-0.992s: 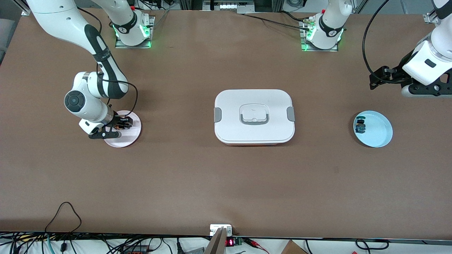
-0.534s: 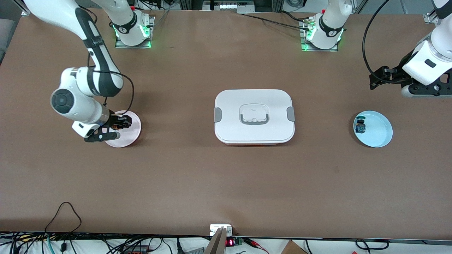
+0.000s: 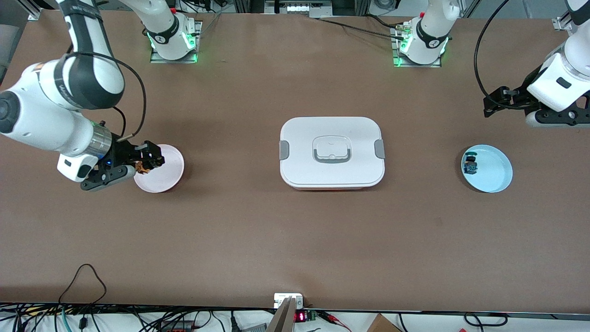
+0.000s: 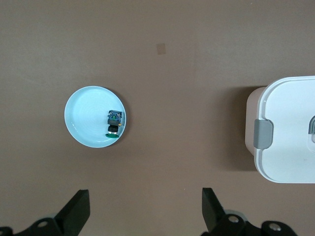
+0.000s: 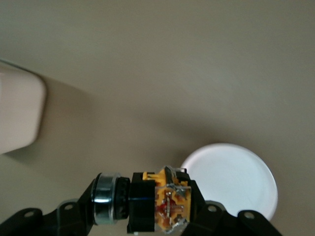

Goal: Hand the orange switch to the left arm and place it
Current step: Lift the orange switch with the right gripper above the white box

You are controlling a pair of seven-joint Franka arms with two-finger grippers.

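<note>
Brown tabletop (image 3: 258,230) fills my overhead feed, and I read it from the right arm's end across to the left arm's. My right gripper (image 3: 146,162) hangs over the edge of a pale pink plate (image 3: 163,173), its fingers pinched on the orange switch (image 3: 144,168). From the front camera that switch is only a small orange speck at the fingertips. The right wrist view tells me far more: the switch (image 5: 152,204) lies sideways between the fingers, with a silver ring and black barrel at one end and an orange-yellow block at the other. That same view shows the plate (image 5: 231,179) bare and white beneath, and a corner of the box (image 5: 17,113).

At the middle of the table sits the white box (image 3: 332,152), lid on, with a grey clip (image 3: 379,148) on each short side and a grey-edged handle recess (image 3: 331,149) on top. It stands well apart from both plates.

Toward the left arm's end lies a light blue plate (image 3: 493,173) holding a small black-and-blue part (image 3: 470,165) near its rim. The left wrist view looks straight down on that plate (image 4: 83,118) and shows the part (image 4: 113,123) has a green end, which the front camera does not make clear; it also catches one clipped end of the box (image 4: 290,132).

My left gripper (image 4: 143,211) waits high over the table near the blue plate, fingers spread wide and holding nothing. In the front view it (image 3: 495,102) shows near the picture's edge.
</note>
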